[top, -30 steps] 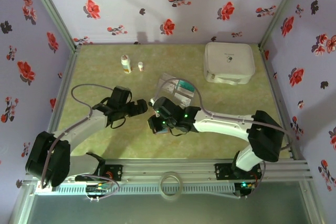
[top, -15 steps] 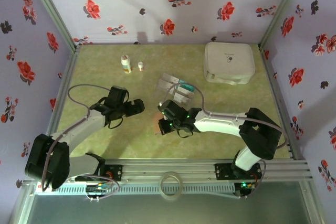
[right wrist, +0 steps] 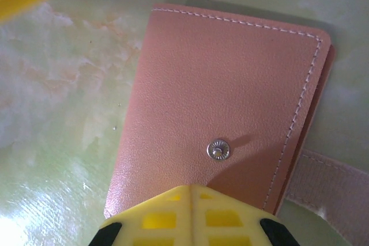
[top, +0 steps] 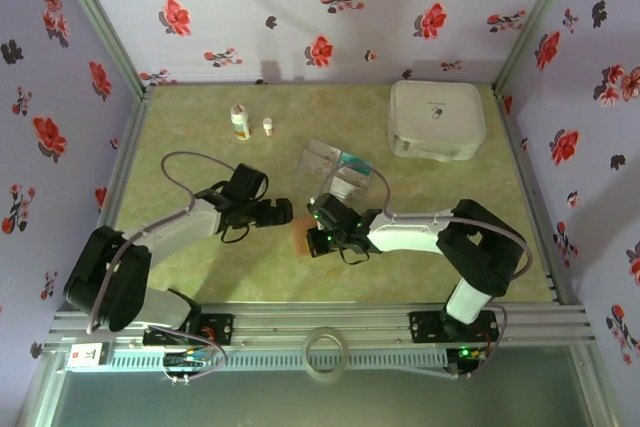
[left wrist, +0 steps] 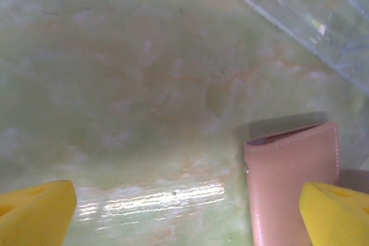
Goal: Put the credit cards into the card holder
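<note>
The right tool (right wrist: 191, 200) is closed, its two yellow fingers pressed together with no gap between them; in its wrist view the tips sit over the near edge of the card holder (right wrist: 225, 102), a pinkish-brown leather wallet with pale stitching; whether the tips press on the leather cannot be told. A small metal snap stud (right wrist: 218, 150) shows on the wallet just beyond the fingertips; a loose strap (right wrist: 328, 185) of the same colour sticks out past the wallet's right side. The card holder lies flat on the green marbled bench (top: 190, 137), near the middle and toward the front edge.

The left tool (left wrist: 184, 217) is wide open and holds nothing; its yellow fingers (left wrist: 34, 211) stand at the two lower corners of its wrist view; the card holder lies between them, close against the right-hand finger, with bare bench across the rest of the gap. From above, the two tools face each other, with the wallet between them.

Just behind the wallet sits a clear plastic tray (top: 330, 169); a teal-green card (top: 352, 162) lies in it, well apart from the wallet's opening. Farther back on the right rests a white rounded case (top: 436, 119); at the back left stand two small bottles (top: 240, 122), upright and near each other. Pale walls (top: 300, 7) printed with red flowers enclose the bench on three sides.
</note>
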You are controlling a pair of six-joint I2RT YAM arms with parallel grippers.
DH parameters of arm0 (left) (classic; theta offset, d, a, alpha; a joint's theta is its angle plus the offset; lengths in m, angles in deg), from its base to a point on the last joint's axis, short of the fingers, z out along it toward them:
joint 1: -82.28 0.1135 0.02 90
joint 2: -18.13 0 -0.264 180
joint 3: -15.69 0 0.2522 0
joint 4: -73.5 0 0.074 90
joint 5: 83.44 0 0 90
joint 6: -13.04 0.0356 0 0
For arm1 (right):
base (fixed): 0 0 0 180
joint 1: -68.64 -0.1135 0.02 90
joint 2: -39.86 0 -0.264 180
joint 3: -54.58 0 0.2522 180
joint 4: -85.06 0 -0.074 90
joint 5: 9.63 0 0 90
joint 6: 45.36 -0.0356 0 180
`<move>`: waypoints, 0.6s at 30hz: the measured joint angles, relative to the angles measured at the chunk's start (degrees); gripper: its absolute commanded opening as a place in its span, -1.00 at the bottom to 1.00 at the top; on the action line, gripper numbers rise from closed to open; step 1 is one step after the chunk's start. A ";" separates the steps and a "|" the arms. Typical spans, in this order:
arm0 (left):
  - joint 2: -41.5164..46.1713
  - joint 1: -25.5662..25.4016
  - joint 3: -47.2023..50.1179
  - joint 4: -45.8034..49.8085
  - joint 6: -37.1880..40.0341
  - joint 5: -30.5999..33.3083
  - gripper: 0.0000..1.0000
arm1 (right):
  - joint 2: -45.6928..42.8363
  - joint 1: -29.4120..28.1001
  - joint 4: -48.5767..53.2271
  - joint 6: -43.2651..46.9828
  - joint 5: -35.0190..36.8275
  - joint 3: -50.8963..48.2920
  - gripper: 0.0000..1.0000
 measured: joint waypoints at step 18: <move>-6.47 -4.28 -1.03 -3.78 0.17 1.70 0.99 | 0.00 0.26 -3.43 -1.49 -0.79 -1.38 -1.00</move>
